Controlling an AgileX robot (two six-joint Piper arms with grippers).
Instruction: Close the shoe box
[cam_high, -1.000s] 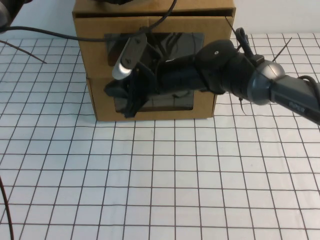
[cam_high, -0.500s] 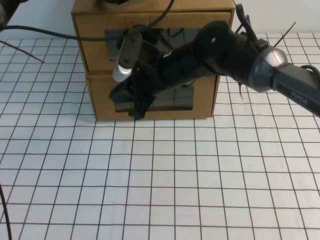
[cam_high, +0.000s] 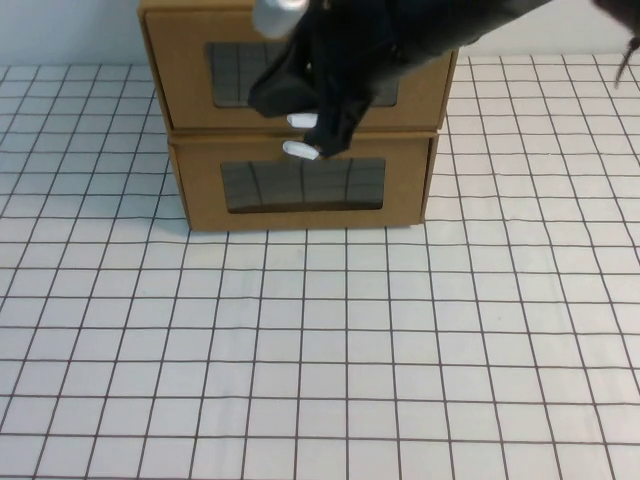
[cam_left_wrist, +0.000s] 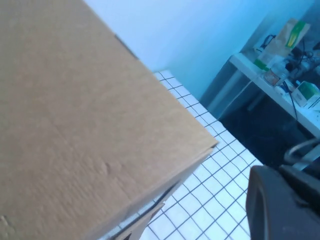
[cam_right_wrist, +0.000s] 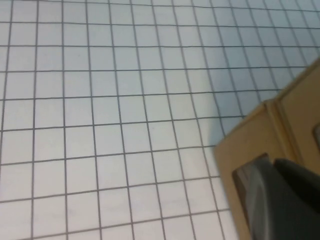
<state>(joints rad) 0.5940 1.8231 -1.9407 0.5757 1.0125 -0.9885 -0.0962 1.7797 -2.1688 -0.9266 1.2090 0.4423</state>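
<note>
High: right gripper has lifted off the lower box and now covers the shoe box window; drawer front flush, stacked on top. Grip unreadable.
Left wrist: left gripper beside the box top, grip unreadable.
Right wrist: table, cardboard corner.

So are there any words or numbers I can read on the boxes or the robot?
None can be read.
Shoe box, the top one: plain cardboard, no print; its white pull tab is blank.
Lower cardboard box: no print; its white tab is blank.
Right gripper, in front of the shoe box: no lettering shows.
Left gripper, beside the box: no lettering.
Packages on the far bench: too blurred.
</note>
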